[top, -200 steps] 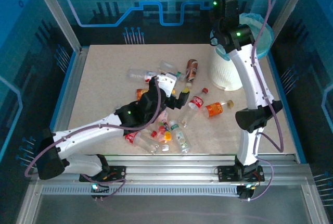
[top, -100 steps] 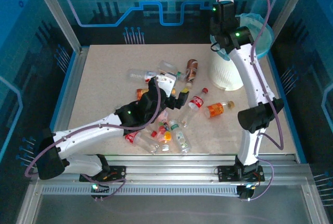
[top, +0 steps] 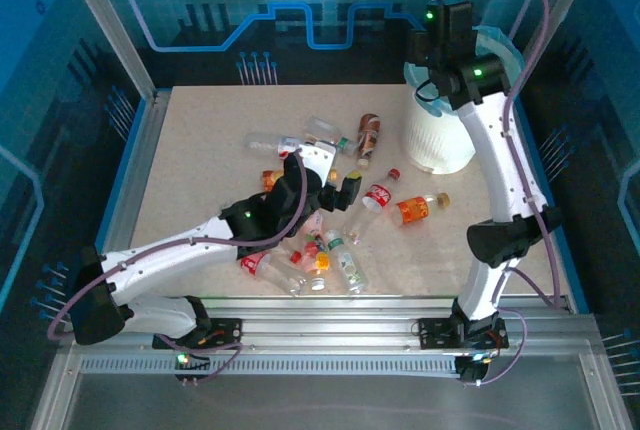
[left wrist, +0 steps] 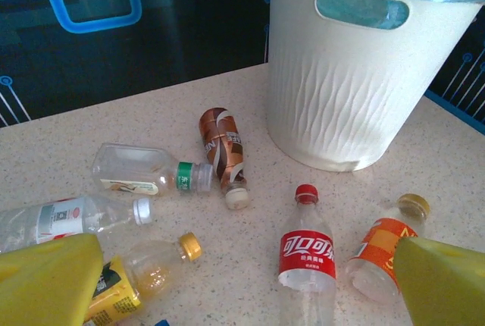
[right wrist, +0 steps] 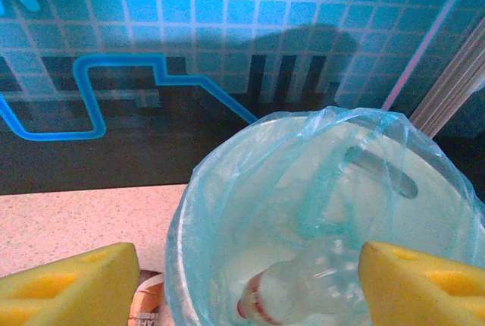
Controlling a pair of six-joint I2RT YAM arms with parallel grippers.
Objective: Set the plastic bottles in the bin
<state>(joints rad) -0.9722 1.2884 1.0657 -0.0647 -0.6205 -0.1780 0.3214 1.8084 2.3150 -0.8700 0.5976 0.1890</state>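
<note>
Right gripper (right wrist: 246, 284) open over bin (right wrist: 198, 189), table's (top: 200, 150) far right corner. Left gripper (left wrist: 244, 280) open above red-label bottle (left wrist: 307, 254); closing now would touch no bottle.

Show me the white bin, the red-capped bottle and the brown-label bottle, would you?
white bin (left wrist: 333, 106): left wrist view, on its ribbed side wall.
red-capped bottle (left wrist: 307, 253): left wrist view, on the red label.
brown-label bottle (left wrist: 220, 145): left wrist view, on the brown wrap.
</note>
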